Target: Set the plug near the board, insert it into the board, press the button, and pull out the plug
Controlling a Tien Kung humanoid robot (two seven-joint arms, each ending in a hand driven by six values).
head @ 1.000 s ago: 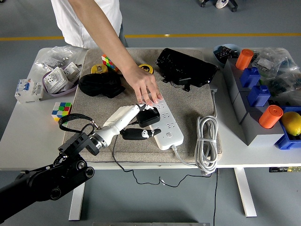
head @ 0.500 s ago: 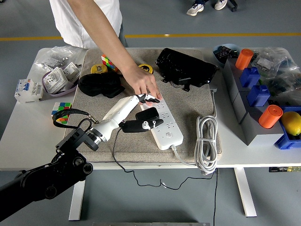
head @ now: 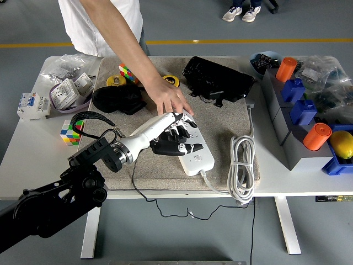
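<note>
While moving the left hand (head: pixel 175 137) over the board (head: pixel 197 153), its fingers curling.

On the desk (head: pixel 33 165) lie two colour cubes, one at the left edge (head: pixel 70 132) and one at the back (head: pixel 128 72), and one white power strip (head: pixel 194 148). Two orange cylinders (head: pixel 286 69) (head: pixel 317 136) and two blue blocks (head: pixel 293 90) (head: pixel 303 111) sit on the right. There is one lemon (head: pixel 342 143) and one coiled white cable (head: pixel 243 168).
</note>
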